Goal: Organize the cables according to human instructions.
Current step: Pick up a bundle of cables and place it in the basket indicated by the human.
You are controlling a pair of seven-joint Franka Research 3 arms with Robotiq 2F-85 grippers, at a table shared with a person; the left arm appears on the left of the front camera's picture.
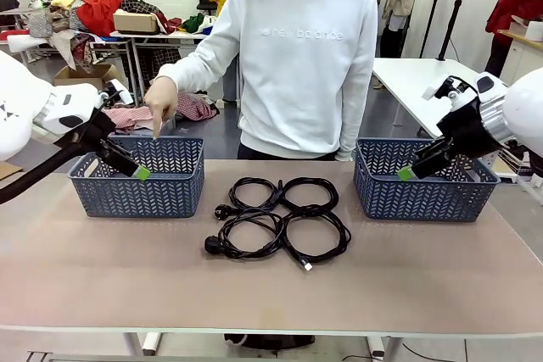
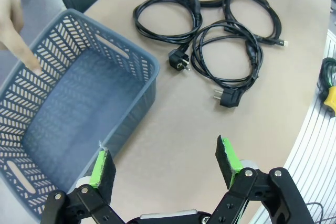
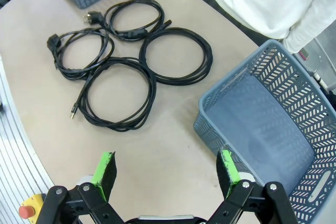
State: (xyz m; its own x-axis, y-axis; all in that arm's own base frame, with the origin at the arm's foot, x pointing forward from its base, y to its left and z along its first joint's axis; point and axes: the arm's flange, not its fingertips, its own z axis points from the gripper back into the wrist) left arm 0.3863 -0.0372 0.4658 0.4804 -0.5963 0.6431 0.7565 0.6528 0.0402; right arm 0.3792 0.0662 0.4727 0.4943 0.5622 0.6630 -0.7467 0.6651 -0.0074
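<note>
Coiled cables lay on open table between left basket and right basket; left gripper and right gripper hung jaws apart; a hand pointed at the left rim.

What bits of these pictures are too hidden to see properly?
Front view: the bottoms of the left basket and right basket, hidden behind their near walls.
Left wrist view: most of the person's hand, cut off by the picture's left edge.
Front view: which ends belong to which of the cables, because the coils overlap.
</note>
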